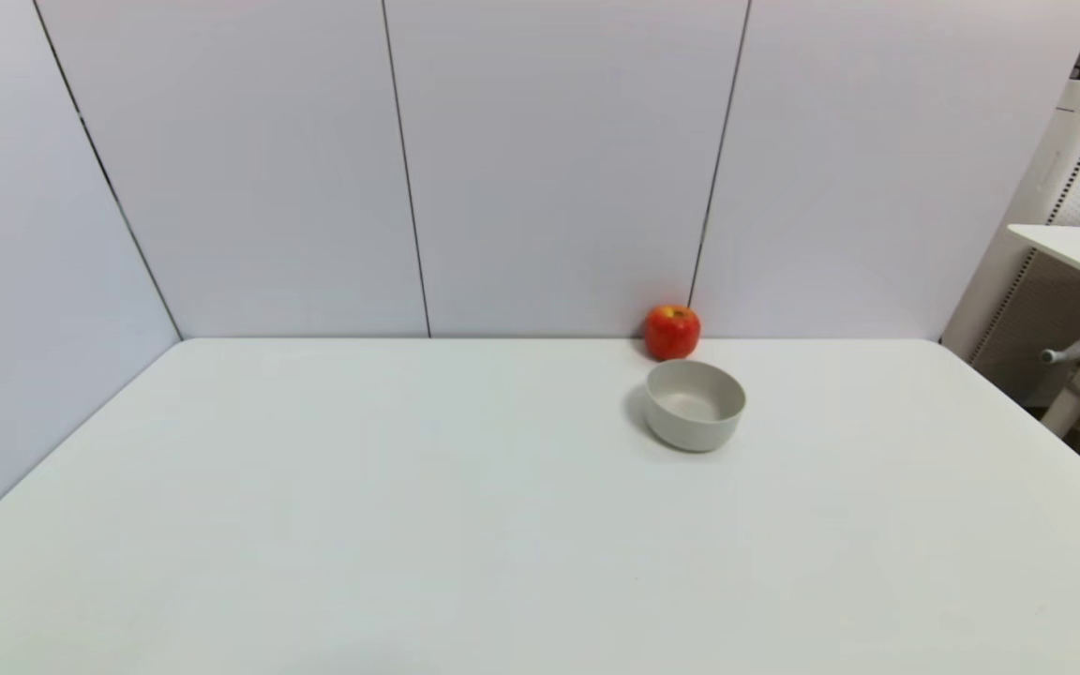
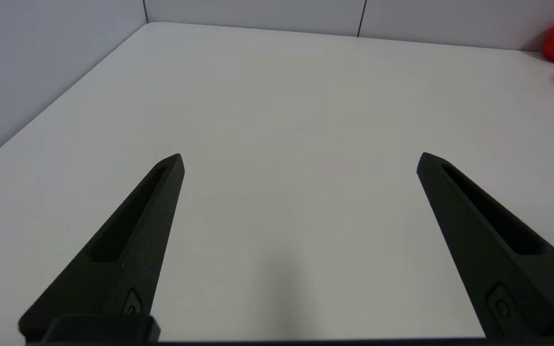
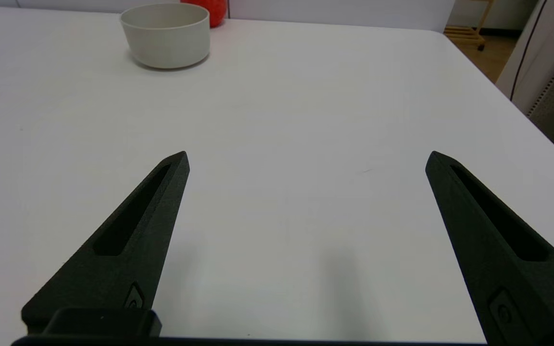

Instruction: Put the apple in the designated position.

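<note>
apple (image 3: 205, 8) half hidden behind bowl (image 3: 165, 34), cut off by frame edge

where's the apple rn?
In the head view the apple sits at the table's far edge against the back wall, right of centre, just behind the bowl. Neither gripper is near it.

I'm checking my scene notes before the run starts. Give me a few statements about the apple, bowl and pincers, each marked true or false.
1. The apple lies in the bowl. False: it sits on the table behind the bowl, by the wall.
2. The bowl is empty. True.
3. The left pincer is open. True.
4. The right pincer grips the apple. False: it is open, holds nothing and is well short of the bowl.
5. Neither pincer shows in the head view. True.
</note>
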`<state>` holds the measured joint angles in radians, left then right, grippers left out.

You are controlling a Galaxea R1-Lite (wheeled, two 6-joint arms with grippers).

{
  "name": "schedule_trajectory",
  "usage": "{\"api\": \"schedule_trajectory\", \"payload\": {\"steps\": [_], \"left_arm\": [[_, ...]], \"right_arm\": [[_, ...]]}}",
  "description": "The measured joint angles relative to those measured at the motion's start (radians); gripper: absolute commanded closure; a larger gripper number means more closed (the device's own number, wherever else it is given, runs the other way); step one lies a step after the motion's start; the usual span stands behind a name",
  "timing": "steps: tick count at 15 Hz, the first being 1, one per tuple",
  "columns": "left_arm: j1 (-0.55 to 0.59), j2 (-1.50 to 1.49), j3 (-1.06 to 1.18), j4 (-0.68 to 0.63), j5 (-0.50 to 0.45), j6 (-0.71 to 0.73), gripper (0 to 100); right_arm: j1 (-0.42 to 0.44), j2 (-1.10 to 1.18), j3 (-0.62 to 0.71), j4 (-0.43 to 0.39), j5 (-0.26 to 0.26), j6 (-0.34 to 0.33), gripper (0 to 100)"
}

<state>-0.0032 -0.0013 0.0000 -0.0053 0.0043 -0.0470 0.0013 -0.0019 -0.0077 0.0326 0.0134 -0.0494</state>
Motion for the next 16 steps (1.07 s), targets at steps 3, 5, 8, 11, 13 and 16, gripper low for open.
{"api": "schedule_trajectory", "payload": {"steps": [3, 5, 8, 11, 13, 16], "left_arm": [[0.0, 0.0, 0.0, 0.0, 0.0, 0.001, 0], [0.0, 0.0, 0.0, 0.0, 0.0, -0.001, 0], [0.0, 0.0, 0.0, 0.0, 0.0, -0.005, 0], [0.0, 0.0, 0.0, 0.0, 0.0, -0.005, 0], [0.0, 0.0, 0.0, 0.0, 0.001, -0.004, 0], [0.0, 0.0, 0.0, 0.0, 0.001, -0.004, 0]], "right_arm": [[0.0, -0.001, -0.002, -0.006, -0.002, 0.016, 0], [0.0, -0.002, -0.002, -0.008, -0.02, 0.068, 0], [0.0, -0.002, -0.001, -0.006, -0.032, 0.083, 0], [0.0, -0.002, -0.001, -0.007, -0.034, 0.08, 0], [0.0, -0.002, -0.003, -0.006, -0.034, 0.081, 0], [0.0, -0.001, -0.003, -0.01, -0.032, 0.085, 0]]}}
